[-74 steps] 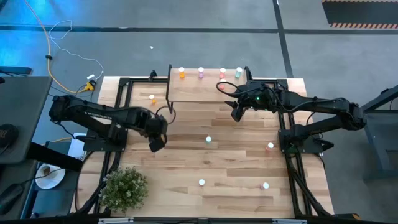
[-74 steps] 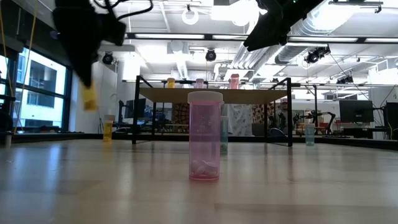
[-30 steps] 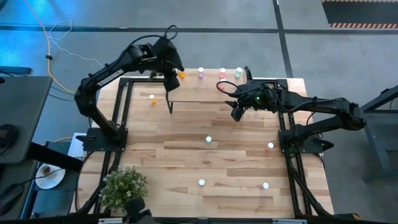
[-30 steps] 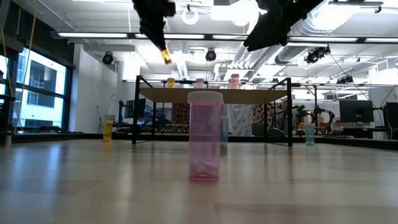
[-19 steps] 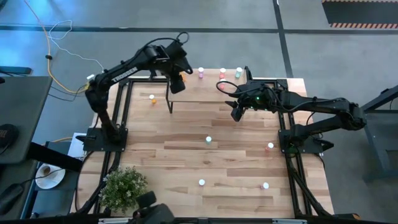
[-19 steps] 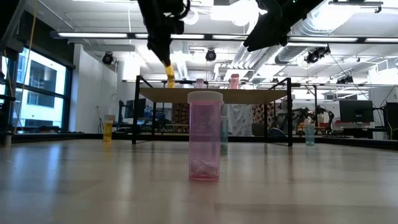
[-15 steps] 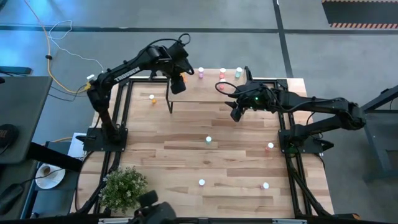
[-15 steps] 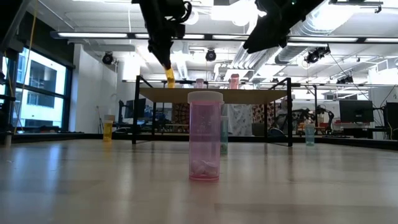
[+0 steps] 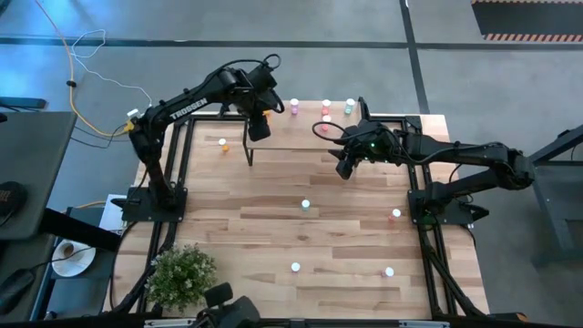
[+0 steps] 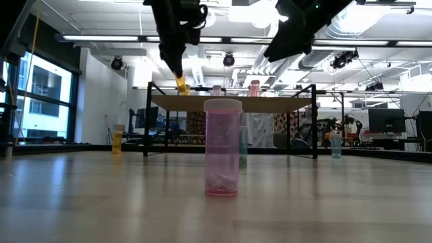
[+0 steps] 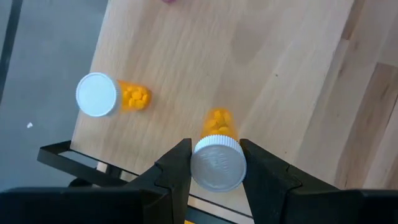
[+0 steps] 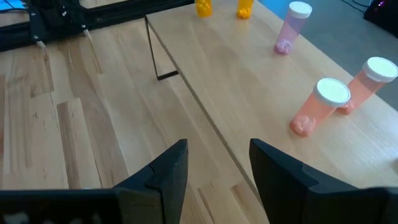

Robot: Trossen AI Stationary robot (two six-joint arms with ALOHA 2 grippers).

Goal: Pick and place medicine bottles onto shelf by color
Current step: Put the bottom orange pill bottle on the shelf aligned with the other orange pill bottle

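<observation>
The left pincer (image 11: 216,163) hangs over the left end of the shelf (image 9: 301,135), its two fingers pinching an orange bottle (image 11: 217,152) by the white cap, the body pointing down at the light-wood top. Just beside that pincer, nearer the shelf's back edge, a second orange bottle (image 11: 109,96) stands on the shelf; in the low view the held bottle (image 10: 182,84) looks tilted, and whether its base touches the wood cannot be told. The right pincer (image 12: 214,165) is spread and holds nothing, hovering above the desk (image 9: 273,228) just in front of the shelf's right part. Ahead of it on the shelf stand a pink-purple bottle (image 12: 291,28) and two reddish bottles (image 12: 320,106), with the two orange ones farther off at the far end. Well in front of the shelf, more bottles sit scattered on the desk, one pink bottle (image 10: 222,147) close to the low camera.
</observation>
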